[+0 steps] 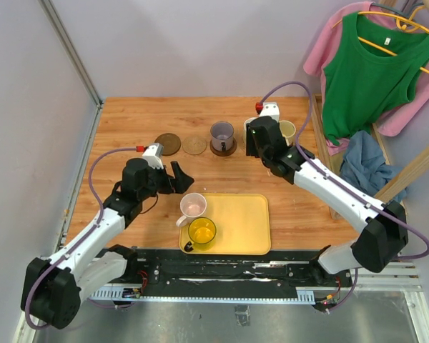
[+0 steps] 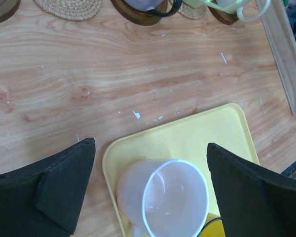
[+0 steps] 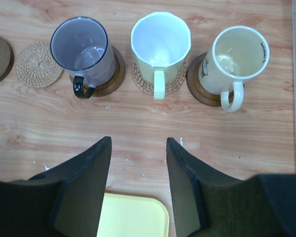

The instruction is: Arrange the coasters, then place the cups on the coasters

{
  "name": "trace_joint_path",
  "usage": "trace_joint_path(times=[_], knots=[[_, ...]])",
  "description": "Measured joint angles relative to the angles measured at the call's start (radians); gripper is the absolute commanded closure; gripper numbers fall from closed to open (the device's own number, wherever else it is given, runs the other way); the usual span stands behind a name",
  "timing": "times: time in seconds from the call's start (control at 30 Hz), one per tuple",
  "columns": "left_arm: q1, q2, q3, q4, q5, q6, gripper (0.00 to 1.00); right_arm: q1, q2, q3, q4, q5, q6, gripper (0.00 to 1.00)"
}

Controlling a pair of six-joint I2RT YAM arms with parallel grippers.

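Left claw (image 2: 150,144) stood wide and empty. In the wrist view the pink cup (image 2: 163,197) sat upright in the gap between its jaws. No contact that I could see. The cup stood on a corner of the yellow tray (image 2: 222,133), with the yellow cup (image 1: 201,231) close behind it on the side away from the claw. I couldn't tell if the two touched.

I judged the pink cup light, thin-walled, smooth and probably slippery. Best hold looked like a pinch across the body below the rim, squeezing gently, with the handle kept clear of the jaws.

Beyond the left claw's tips lay two bare coasters, the dark brown coaster (image 1: 168,143) and the tan coaster (image 1: 194,145).

Right claw (image 3: 138,142) had its jaws partly apart, with nothing between them. Beyond its tips, well apart from it, three cups each stood on a coaster: purple-grey cup (image 3: 81,47), green-white cup (image 3: 160,42), cream cup (image 3: 237,52). The green-white one was straight ahead. These looked heavier and harder, maybe ceramic.
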Motion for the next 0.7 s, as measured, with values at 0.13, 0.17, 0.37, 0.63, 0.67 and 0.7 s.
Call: trace_joint_path(times=[0.13, 0.17, 0.37, 0.63, 0.67, 0.7], knots=[[-0.022, -0.061, 0.000, -0.081, -0.032, -0.003, 0.01, -0.026, -0.010, -0.006, 0.027, -0.035, -0.018, 0.66], [-0.026, -0.086, -0.002, -0.108, -0.044, -0.007, 0.01, -0.027, -0.007, -0.005, 0.027, -0.042, -0.023, 0.66], [-0.033, -0.248, -0.009, -0.254, -0.089, -0.052, 0.01, -0.028, 0.015, 0.000, 0.037, -0.116, -0.052, 0.59], [-0.045, -0.348, -0.009, -0.405, -0.106, -0.141, 0.18, -0.037, 0.156, 0.122, 0.047, -0.216, -0.136, 0.82], [-0.049, -0.348, -0.009, -0.418, -0.107, -0.150, 0.22, -0.039, 0.185, 0.156, 0.047, -0.230, -0.151, 0.84], [-0.056, -0.348, -0.009, -0.432, -0.113, -0.158, 0.25, -0.047, 0.220, 0.198, 0.046, -0.249, -0.167, 0.86]])
